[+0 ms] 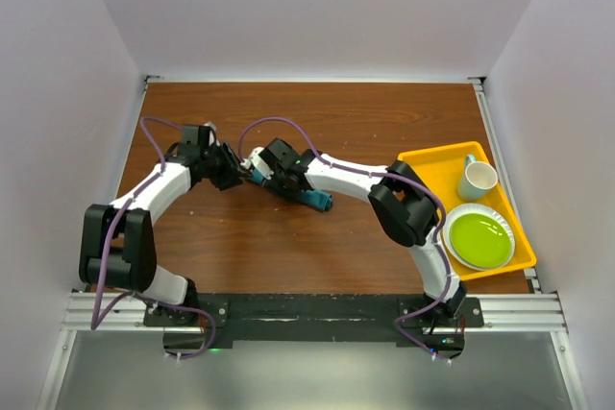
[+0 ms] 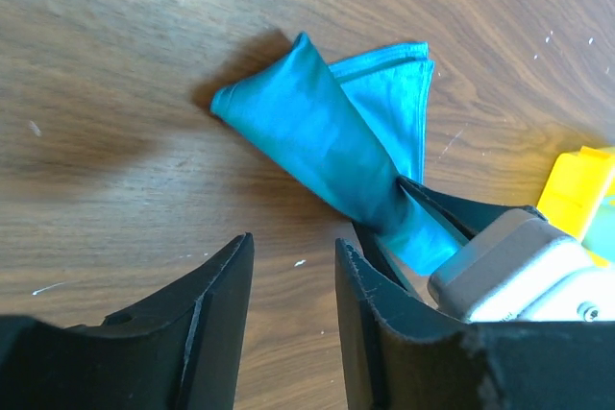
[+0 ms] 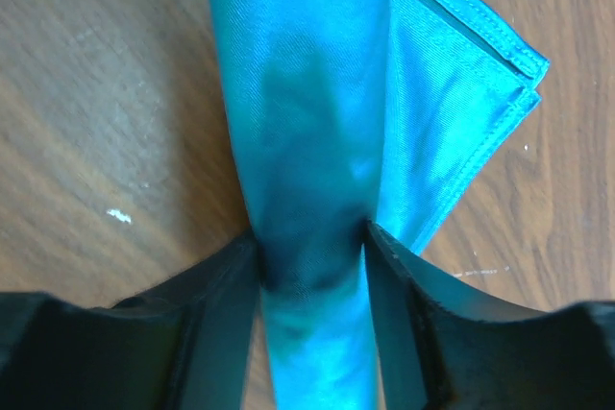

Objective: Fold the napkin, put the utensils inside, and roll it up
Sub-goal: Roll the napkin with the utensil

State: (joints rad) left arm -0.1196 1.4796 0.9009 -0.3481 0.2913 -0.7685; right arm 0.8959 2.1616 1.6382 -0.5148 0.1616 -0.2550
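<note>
2 black fingers (image 3: 192, 333) of the right gripper (image 3: 309, 247) are closed on the napkin (image 3: 307, 122), a teal roll running straight between them. Both press its sides, and the cloth narrows and darkens at the pinch. A flat hemmed corner fans out beyond the right-hand fingertip. The left gripper (image 2: 293, 249) stands partly open, with only the bare wooden table (image 2: 115, 141) between its jaws. The roll lies just ahead of its right-hand tip, slanting away to the far left.

Your count, by kind:
Napkin (image 2: 327, 141): 1
Tray (image 1: 423, 162): 1
Plates (image 1: 480, 240): 2
Cup (image 1: 478, 180): 1
Arms: 2, left arm (image 1: 154, 194), right arm (image 1: 351, 175)
</note>
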